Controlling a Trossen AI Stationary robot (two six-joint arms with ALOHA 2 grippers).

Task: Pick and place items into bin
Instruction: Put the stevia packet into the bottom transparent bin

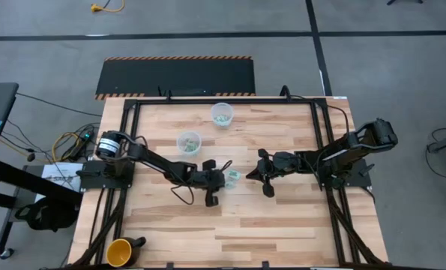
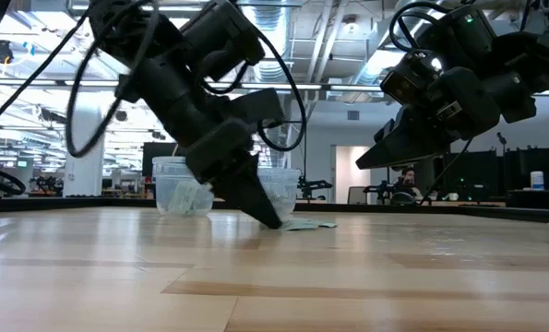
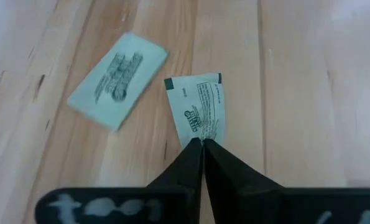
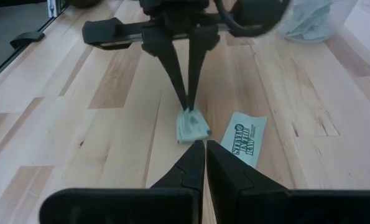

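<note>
Our left pincer [image 3: 203,142] is clenched on a packet [image 3: 199,110] on the surface [image 3: 296,74]; our right pincer [image 4: 204,144] hovers clenched.

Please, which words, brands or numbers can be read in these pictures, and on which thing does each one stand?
"STEVIA IN THE RAW", as far as it can be made out: on the loose packet lying flat on the table.
Held packet, pinched by the left fingers: a logo and fine print, too blurred to read.
White marks on the left wrist mount: blurred, not readable.
</note>
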